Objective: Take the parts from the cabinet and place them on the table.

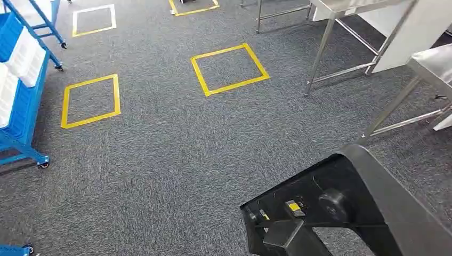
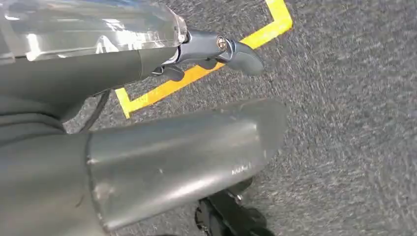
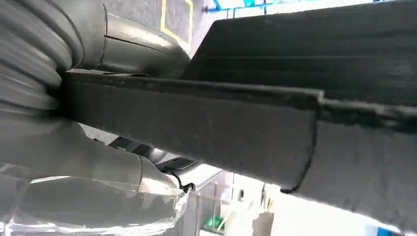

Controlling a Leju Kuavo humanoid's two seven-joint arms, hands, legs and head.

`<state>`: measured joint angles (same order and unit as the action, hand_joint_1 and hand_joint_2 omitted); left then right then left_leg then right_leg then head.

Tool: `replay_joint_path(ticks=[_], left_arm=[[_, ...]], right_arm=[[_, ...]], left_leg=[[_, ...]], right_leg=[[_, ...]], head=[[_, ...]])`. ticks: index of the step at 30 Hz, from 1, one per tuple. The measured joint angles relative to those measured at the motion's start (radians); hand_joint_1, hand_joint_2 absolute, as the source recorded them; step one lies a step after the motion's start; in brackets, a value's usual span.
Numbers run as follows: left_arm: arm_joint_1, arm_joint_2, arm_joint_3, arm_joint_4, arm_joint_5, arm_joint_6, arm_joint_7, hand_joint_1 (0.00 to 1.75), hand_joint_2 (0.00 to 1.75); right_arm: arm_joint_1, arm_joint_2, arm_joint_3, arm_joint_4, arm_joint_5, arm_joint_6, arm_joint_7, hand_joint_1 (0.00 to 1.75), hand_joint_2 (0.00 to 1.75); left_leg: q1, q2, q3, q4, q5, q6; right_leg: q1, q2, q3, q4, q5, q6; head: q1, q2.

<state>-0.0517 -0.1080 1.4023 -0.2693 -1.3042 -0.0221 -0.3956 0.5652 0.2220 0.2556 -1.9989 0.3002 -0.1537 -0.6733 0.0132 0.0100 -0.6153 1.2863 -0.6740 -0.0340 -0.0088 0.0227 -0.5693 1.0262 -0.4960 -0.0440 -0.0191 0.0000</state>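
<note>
A large black plastic part [image 1: 362, 213] with a curved edge and small yellow tags juts up from the lower right of the head view, held above the carpet. In the right wrist view my right hand [image 3: 59, 142] grips this black part [image 3: 295, 98], with grey fingers [image 3: 137, 49] wrapped over its long edge. My left hand [image 2: 147, 147] hangs over the floor holding nothing, its thick thumb forward and its dark fingers [image 2: 231, 49] stretched out apart from it. The blue cabinet [image 1: 21, 80] with white bins stands at the far left.
Two steel tables stand to the right, one farther off [image 1: 341, 8] and one nearer [image 1: 434, 61], on thin metal legs. Yellow tape squares [image 1: 229, 69] [image 1: 90, 101] mark the grey carpet between cabinet and tables. A white tape square [image 1: 94, 20] lies further back.
</note>
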Motion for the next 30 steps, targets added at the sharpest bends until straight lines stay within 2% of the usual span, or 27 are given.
replay_joint_path(ticks=[1,2,3,4,5,6,7,9,10,11,12,13,14,15,16,17,18,19,20,21,22,24,25,26,27,28,30], left_arm=[[0.001,0.000,0.000,0.000,-0.002,0.000,0.000,0.00,0.00],[0.001,-0.002,0.000,0.000,-0.003,0.000,0.000,0.00,0.00],[0.000,-0.002,0.000,0.000,-0.003,0.000,0.000,0.00,0.00],[0.000,-0.002,0.000,0.000,-0.003,0.000,-0.002,0.00,0.00],[0.001,-0.002,0.000,0.000,-0.003,0.000,-0.003,0.00,0.00],[0.001,-0.002,0.000,0.000,-0.003,0.000,-0.003,0.00,0.00],[0.003,-0.003,0.000,0.000,-0.003,-0.001,-0.005,0.00,0.00],[0.004,-0.003,0.000,0.000,-0.004,-0.002,-0.005,0.00,0.00],[0.002,-0.004,0.000,0.000,-0.005,-0.003,-0.005,0.00,0.00],[-0.001,-0.007,0.000,0.000,-0.005,-0.003,-0.005,0.00,0.00],[-0.001,-0.008,0.000,0.000,-0.006,-0.004,-0.006,0.00,0.00],[0.001,-0.008,0.000,0.000,-0.006,-0.004,-0.006,0.00,0.00],[0.005,-0.009,0.000,0.000,-0.006,-0.004,-0.006,0.00,0.00],[0.007,-0.010,0.000,0.000,-0.007,-0.004,-0.006,0.00,0.00],[0.007,-0.010,0.000,0.000,-0.007,-0.004,-0.006,0.00,0.00],[0.006,-0.010,0.000,0.000,-0.007,-0.004,-0.006,0.00,0.00],[0.004,-0.010,0.000,0.000,-0.006,-0.004,-0.006,0.00,0.00],[0.003,-0.012,0.000,0.000,-0.006,-0.004,-0.006,0.00,0.00],[0.001,-0.013,0.000,0.000,-0.007,-0.006,-0.006,0.00,0.00],[0.001,-0.013,0.000,0.000,-0.007,-0.007,-0.006,0.00,0.00],[0.000,-0.014,0.000,0.000,-0.007,-0.007,-0.006,0.00,0.00],[-0.005,-0.014,0.000,0.000,-0.010,-0.007,-0.006,0.00,0.00],[-0.007,-0.017,0.000,0.000,-0.014,-0.008,-0.006,0.00,0.00],[-0.008,-0.017,0.000,0.000,-0.015,-0.008,-0.006,0.00,0.00],[-0.008,-0.020,0.000,0.000,-0.016,-0.009,-0.006,0.00,0.00],[-0.006,-0.021,0.000,0.000,-0.016,-0.009,-0.006,0.00,0.00],[0.000,-0.020,0.000,0.000,-0.016,-0.009,-0.006,0.00,0.00]], right_arm=[[0.000,0.000,-0.001,0.000,0.002,0.000,0.001,1.75,1.75],[0.000,0.000,-0.001,0.000,0.004,0.000,0.002,1.75,1.75],[0.000,0.000,-0.001,0.000,0.006,0.000,0.003,1.75,1.75],[0.000,0.000,-0.001,0.000,0.009,0.000,0.004,1.75,1.75],[0.000,0.000,-0.001,0.000,0.011,-0.002,0.006,1.75,1.75],[-0.001,0.000,-0.001,0.000,0.011,-0.003,0.010,1.75,1.75],[-0.004,0.000,-0.001,0.000,0.012,-0.005,0.014,1.75,1.75],[-0.002,0.000,-0.001,0.000,0.014,-0.009,0.018,1.75,1.75],[-0.002,0.000,-0.001,-0.001,0.015,-0.010,0.020,1.75,1.75],[-0.002,0.000,-0.001,-0.001,0.016,-0.012,0.021,1.75,1.75],[-0.002,0.000,-0.001,-0.001,0.016,-0.012,0.022,1.75,1.75],[-0.007,0.000,-0.001,-0.001,0.017,-0.012,0.023,1.75,1.75],[-0.009,0.000,-0.001,0.000,0.019,-0.012,0.024,1.75,1.75],[-0.008,0.000,-0.001,0.000,0.020,-0.012,0.024,1.75,1.75],[-0.008,-0.001,-0.001,0.000,0.020,-0.013,0.024,1.75,1.75],[-0.008,-0.001,-0.001,0.000,0.020,-0.013,0.026,1.75,1.75],[-0.008,-0.001,-0.001,0.000,0.020,-0.013,0.026,1.75,1.75],[-0.008,-0.001,-0.001,0.000,0.020,-0.014,0.027,1.75,1.75],[-0.008,-0.001,-0.001,0.000,0.021,-0.015,0.028,1.75,1.75],[-0.010,-0.001,-0.001,0.000,0.022,-0.015,0.029,1.75,1.75],[-0.010,-0.001,-0.001,0.000,0.024,-0.015,0.032,1.75,1.75],[-0.009,-0.001,0.000,0.000,0.025,-0.019,0.033,1.75,1.75],[-0.008,-0.002,0.000,0.000,0.025,-0.020,0.034,1.75,1.75],[-0.007,-0.001,0.000,-0.001,0.025,-0.020,0.034,1.75,1.75],[-0.007,-0.001,0.000,-0.001,0.026,-0.021,0.034,1.75,1.75],[-0.009,-0.001,0.000,-0.001,0.026,-0.022,0.035,1.75,1.75],[-0.008,-0.002,0.000,-0.001,0.026,-0.024,0.038,1.75,1.75]], left_leg=[[0.000,-0.001,-0.017,0.031,0.003,0.002],[0.000,-0.002,-0.009,0.008,0.033,0.005],[-0.001,-0.006,0.020,-0.058,0.079,0.011],[-0.001,-0.018,0.062,-0.151,0.131,0.018],[-0.001,-0.057,0.098,-0.236,0.170,0.025],[-0.001,-0.120,0.110,-0.267,0.158,0.031],[-0.002,-0.118,0.112,-0.285,0.161,0.032],[-0.008,-0.095,0.112,-0.282,0.161,0.035],[-0.006,-0.080,0.114,-0.294,0.171,0.043],[0.005,-0.060,0.119,-0.312,0.181,0.047],[0.002,-0.052,0.121,-0.321,0.186,0.052],[0.002,-0.031,0.119,-0.321,0.187,0.062],[-0.001,-0.013,0.117,-0.319,0.185,0.061],[-0.002,0.004,0.115,-0.319,0.184,0.062],[-0.002,0.022,0.113,-0.318,0.184,0.061],[-0.002,0.037,0.112,-0.317,0.182,0.059],[-0.002,0.050,0.112,-0.315,0.181,0.056],[-0.002,0.061,0.113,-0.311,0.177,0.052],[-0.002,0.072,0.117,-0.304,0.172,0.047],[-0.007,0.079,0.115,-0.297,0.166,0.038],[-0.010,0.087,0.112,-0.289,0.160,0.033],[-0.010,0.102,0.121,-0.292,0.161,0.026],[-0.008,0.110,0.123,-0.292,0.161,0.022],[-0.005,0.102,0.118,-0.287,0.151,0.014],[-0.001,0.053,0.112,-0.260,0.125,0.009],[0.001,0.024,0.088,-0.201,0.085,0.007],[0.002,0.001,0.015,-0.036,0.011,0.003]], right_leg=[[0.002,0.013,0.000,0.000,0.000,0.000],[0.004,0.026,0.002,0.000,0.000,0.000],[0.005,0.040,0.005,0.001,0.000,0.000],[0.006,0.054,0.008,0.001,0.001,0.000],[0.005,0.064,0.009,0.001,0.001,0.001],[0.005,0.073,0.006,0.002,0.004,0.006],[0.002,0.088,-0.002,0.005,0.007,0.011],[-0.006,0.113,-0.013,0.000,0.017,0.027],[-0.003,0.128,-0.017,-0.006,0.024,0.038],[-0.004,0.102,-0.018,0.006,0.015,0.037],[0.004,0.040,-0.031,0.028,-0.010,0.042],[0.002,0.008,-0.060,0.086,-0.055,0.047],[-0.001,-0.006,-0.097,0.168,-0.100,0.052],[-0.004,-0.011,-0.126,0.235,-0.128,0.057],[-0.006,-0.013,-0.143,0.276,-0.137,0.061],[-0.008,-0.017,-0.133,0.267,-0.120,0.065],[-0.010,-0.023,-0.102,0.218,-0.088,0.067],[-0.013,-0.031,-0.054,0.139,-0.051,0.068],[-0.013,-0.058,0.007,0.042,-0.015,0.066],[-0.005,-0.106,0.032,-0.011,-0.028,0.058],[-0.003,-0.088,0.032,-0.010,-0.021,0.049],[0.000,-0.071,0.025,-0.006,-0.021,0.042],[0.002,-0.061,0.022,-0.008,-0.018,0.036],[-0.007,-0.050,0.026,-0.017,-0.011,0.025],[-0.008,-0.042,0.025,-0.017,-0.009,0.021],[-0.009,-0.034,0.023,-0.017,-0.007,0.017],[-0.007,-0.011,0.021,-0.017,-0.007,0.016]], head=[[0.000,0.000],[0.000,0.000],[0.000,0.000],[0.001,0.000],[0.000,0.000],[0.002,0.000],[0.002,0.000],[-0.001,0.000],[-0.002,0.000],[0.000,0.000],[0.005,0.000],[0.013,0.000],[0.014,0.000],[0.014,0.000],[0.013,0.000],[0.015,0.000],[0.014,0.000],[0.014,0.000],[0.014,0.000],[0.014,0.000],[0.011,0.000],[0.009,0.000],[0.010,0.000],[0.010,0.000],[0.005,0.000],[0.002,0.000],[0.000,0.000]])
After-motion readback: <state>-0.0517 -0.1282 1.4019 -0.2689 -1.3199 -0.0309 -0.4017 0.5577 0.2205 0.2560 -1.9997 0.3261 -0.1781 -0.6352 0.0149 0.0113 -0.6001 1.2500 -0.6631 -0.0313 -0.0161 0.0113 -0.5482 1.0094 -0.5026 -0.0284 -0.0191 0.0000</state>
